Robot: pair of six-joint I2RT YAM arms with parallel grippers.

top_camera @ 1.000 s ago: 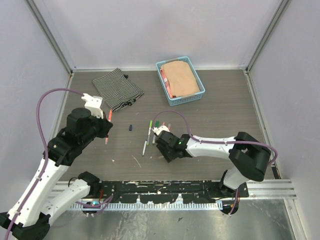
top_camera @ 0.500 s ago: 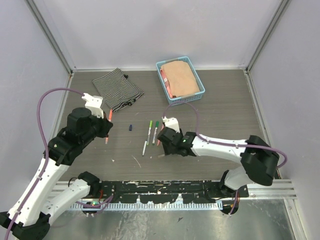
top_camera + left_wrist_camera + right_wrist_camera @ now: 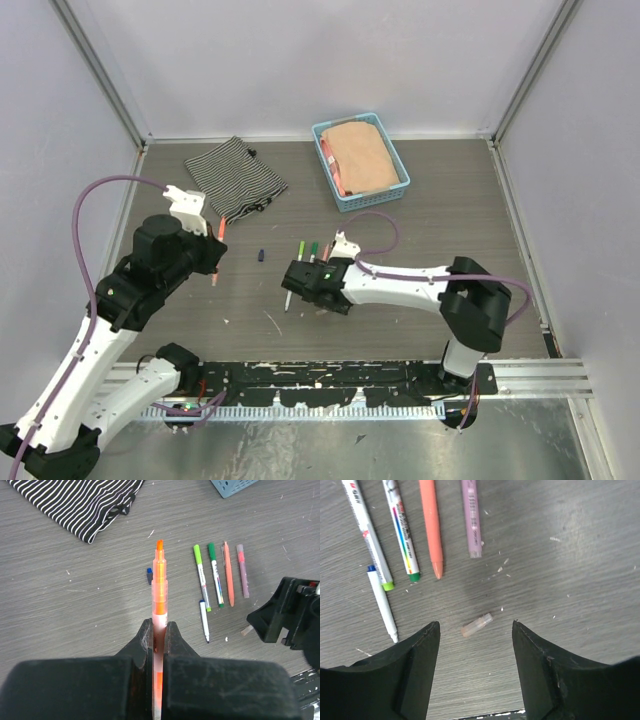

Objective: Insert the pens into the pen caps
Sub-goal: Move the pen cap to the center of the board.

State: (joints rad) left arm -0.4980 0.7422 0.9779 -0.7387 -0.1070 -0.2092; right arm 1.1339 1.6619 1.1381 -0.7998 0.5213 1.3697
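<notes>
My left gripper [image 3: 159,627] is shut on an orange pen [image 3: 160,582] with its tip bare, held above the table at the left [image 3: 213,258]. My right gripper [image 3: 475,624] is open, its jaws wide apart and hovering over a small translucent pink pen cap [image 3: 477,624] lying on the table. Just beyond it lie a white pen with a lime end [image 3: 367,535], a white pen with a green end [image 3: 400,530], an orange pen [image 3: 431,525], a pink pen [image 3: 471,517] and a short white pen with a blue end [image 3: 381,602]. A dark blue cap [image 3: 261,255] lies alone, left of the pens.
A striped cloth [image 3: 235,177] lies at the back left. A blue basket [image 3: 398,165] holding a peach cloth stands at the back centre. Grey walls close in the table on three sides. The right arm [image 3: 400,280] stretches low across the middle.
The right gripper has turned, shifted slightly left and now hangs over the pink cap. The left arm and its orange pen have not moved.
</notes>
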